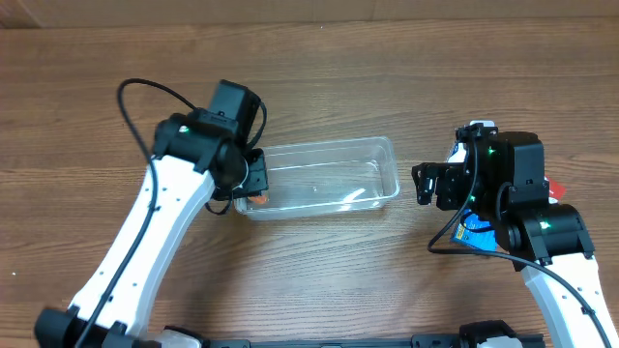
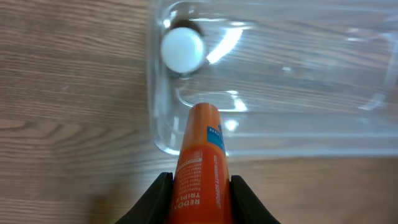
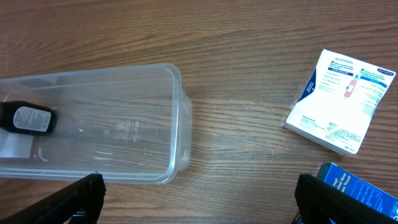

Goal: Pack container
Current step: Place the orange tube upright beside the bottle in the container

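Note:
The clear plastic container [image 1: 372, 155] lies in the middle of the table. My left gripper [image 1: 253, 184] is at its left end, shut on an orange tube [image 2: 202, 155] whose tip reaches over the container's rim [image 2: 163, 143]. A small dark bottle with a white cap [image 2: 183, 50] is inside the container at that end; it also shows in the right wrist view [image 3: 28, 118]. My right gripper [image 1: 426, 184] is open and empty just to the right of the container [image 3: 177, 124], above bare wood [image 3: 199, 208].
A white printed box [image 3: 339, 102] and a blue box [image 3: 357, 196] lie on the wood to the right of the container, by my right arm. The blue box also shows under the arm in the overhead view [image 1: 476, 235].

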